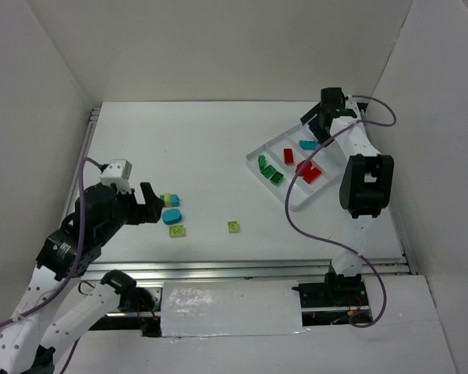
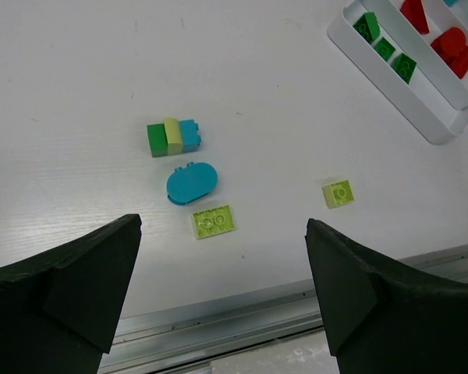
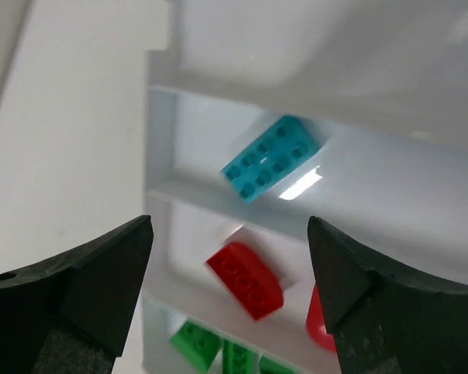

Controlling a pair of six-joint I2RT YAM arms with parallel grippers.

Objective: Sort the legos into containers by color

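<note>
The right gripper held its fingers apart over the cyan brick lying in the tray, one compartment from the red bricks, so a straight rise clear of its walls looked safest.

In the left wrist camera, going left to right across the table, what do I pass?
Green-lime-blue brick trio → flat lime brick → small lime brick → tray.

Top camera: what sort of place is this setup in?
Probably a lab robot test cell: plain white walls box in a white table, with an aluminium rail along its near edge.
</note>
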